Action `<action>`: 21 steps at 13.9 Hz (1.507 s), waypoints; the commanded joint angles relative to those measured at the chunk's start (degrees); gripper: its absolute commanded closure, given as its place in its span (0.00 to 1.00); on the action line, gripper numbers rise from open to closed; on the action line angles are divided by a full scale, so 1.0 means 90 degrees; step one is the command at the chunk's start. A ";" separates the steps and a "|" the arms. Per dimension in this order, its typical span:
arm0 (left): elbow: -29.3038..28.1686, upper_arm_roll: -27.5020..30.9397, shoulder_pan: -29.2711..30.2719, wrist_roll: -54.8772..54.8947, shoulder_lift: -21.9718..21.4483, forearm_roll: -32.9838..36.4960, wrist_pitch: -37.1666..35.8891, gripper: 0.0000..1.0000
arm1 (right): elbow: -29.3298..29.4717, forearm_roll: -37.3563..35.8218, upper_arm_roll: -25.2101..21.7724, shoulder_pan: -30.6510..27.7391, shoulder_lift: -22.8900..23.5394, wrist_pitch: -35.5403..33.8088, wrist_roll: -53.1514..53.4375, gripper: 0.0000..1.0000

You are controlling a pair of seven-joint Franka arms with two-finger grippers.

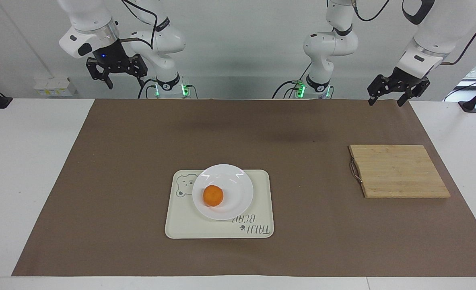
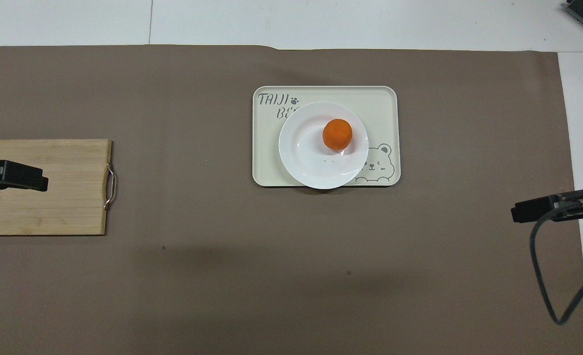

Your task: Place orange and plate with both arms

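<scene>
mat [image 1: 141, 133]: brown sheet covering most of the tabletop
board [image 1: 398, 170]: wooden, on the mat by the left arm's end
tray [image 1: 258, 189]: cream, mid-mat, closer to the edge away from the robots
plate [image 1: 238, 189]: white, on the tray, poking over its robot-side edge
left gripper [image 1: 386, 99]: up over the mat's side, jaws wide, empty
right gripper [image 1: 119, 79]: high over its own side, wide too, empty
orange [image 1: 213, 195]: sitting on the plate
</scene>
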 commanded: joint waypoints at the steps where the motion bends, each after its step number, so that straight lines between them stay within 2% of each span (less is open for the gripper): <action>1: 0.0088 -0.0024 0.0029 -0.0003 0.0017 0.0084 -0.0090 0.00 | -0.0123 -0.0124 0.0054 -0.0052 -0.0097 0.0152 0.0111 0.00; 7: 0.0088 -0.0024 0.0029 -0.0013 0.0017 0.0084 -0.0090 0.00 | -0.0084 -0.0124 0.0044 -0.0062 -0.0068 0.0162 0.0082 0.00; 10: 0.0088 -0.0024 0.0029 -0.0003 0.0017 0.0084 -0.0090 0.00 | 0.0042 -0.0095 0.0180 -0.0489 0.0059 0.0211 0.0082 0.00; 12: 0.0088 -0.0024 0.0029 -0.0003 0.0017 0.0084 -0.0090 0.00 | 0.0568 -0.0152 0.0424 -0.0735 0.0399 0.0084 0.0082 0.00; 19: 0.0078 -0.0024 0.0029 -0.0003 0.0017 0.0084 -0.0090 0.00 | 0.0590 -0.0202 0.0425 -0.0755 0.0430 0.0201 0.0072 0.00; 21: 0.0088 -0.0024 0.0029 -0.0003 0.0007 0.0084 -0.0090 0.00 | 0.0658 -0.0454 0.0435 -0.0745 0.0450 0.0143 -0.0054 0.00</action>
